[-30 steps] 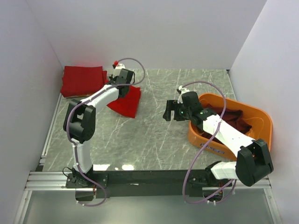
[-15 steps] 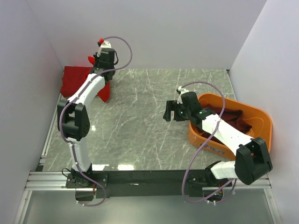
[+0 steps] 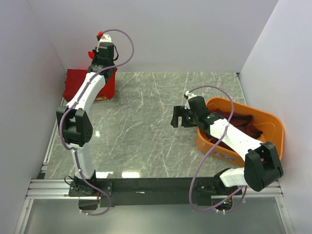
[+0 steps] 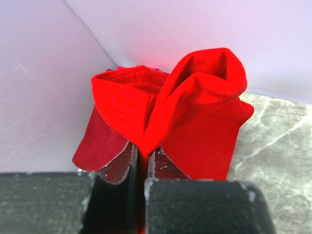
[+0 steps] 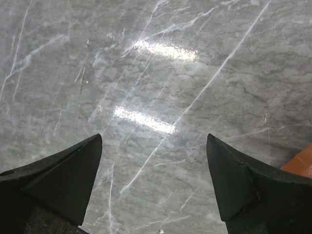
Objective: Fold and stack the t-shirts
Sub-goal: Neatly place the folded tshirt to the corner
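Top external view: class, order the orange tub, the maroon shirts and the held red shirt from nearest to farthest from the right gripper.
From the right gripper:
1. Tub: just to its right.
2. Maroon shirts: inside the tub, further right.
3. Red shirt: far-left corner, held by the left gripper.

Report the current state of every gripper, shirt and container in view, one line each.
left gripper: shut on the held red t-shirt, raised at the far left corner
held red t-shirt: bunched, hanging from the left gripper
red stack: lying flat on the table in that corner
right gripper: open, empty, above bare table
orange tub: upright, holding cloth
maroon t-shirts: crumpled heap inside the orange tub
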Tool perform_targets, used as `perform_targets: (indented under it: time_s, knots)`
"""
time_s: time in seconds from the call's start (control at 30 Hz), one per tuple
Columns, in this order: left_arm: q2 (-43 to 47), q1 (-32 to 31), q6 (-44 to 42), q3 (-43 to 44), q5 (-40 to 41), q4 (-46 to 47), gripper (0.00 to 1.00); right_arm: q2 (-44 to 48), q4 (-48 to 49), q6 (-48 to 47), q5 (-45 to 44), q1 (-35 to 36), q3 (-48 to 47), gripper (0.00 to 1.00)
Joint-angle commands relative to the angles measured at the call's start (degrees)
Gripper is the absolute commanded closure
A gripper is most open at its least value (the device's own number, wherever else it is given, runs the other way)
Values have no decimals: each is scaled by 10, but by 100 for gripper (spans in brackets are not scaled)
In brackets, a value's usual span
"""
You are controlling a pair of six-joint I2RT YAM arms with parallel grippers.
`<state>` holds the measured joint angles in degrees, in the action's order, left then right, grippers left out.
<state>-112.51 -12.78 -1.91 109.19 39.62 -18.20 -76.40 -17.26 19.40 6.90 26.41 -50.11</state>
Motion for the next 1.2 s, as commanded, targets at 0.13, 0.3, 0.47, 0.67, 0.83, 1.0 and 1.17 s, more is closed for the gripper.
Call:
perform_targets:
  time_s: [0.13,0.3,0.47,0.67,0.83,1.0,1.17]
  knots:
    - [-18,33,-11,51,0,36,99,-11,2,-9,-11,-1,-18,7]
    - [-45,64,-8,58,-8,38,99,-16,1,-11,-15,-1,-20,7]
    - [-72,93,-6,39,-19,63,99,-24,1,-10,-15,-1,-23,7]
    - [-122,126,0,52,-14,69,99,-31,-5,-12,-27,-1,-25,7]
    - [-150,150,-2,45,19,106,99,-40,-7,-11,-29,-1,-32,7]
    - [-185,162,-3,45,77,144,99,-50,-14,-11,-36,-1,-39,7]
    - [-205,166,-7,48,111,163,97,-56,-13,-9,-49,-1,-39,7]
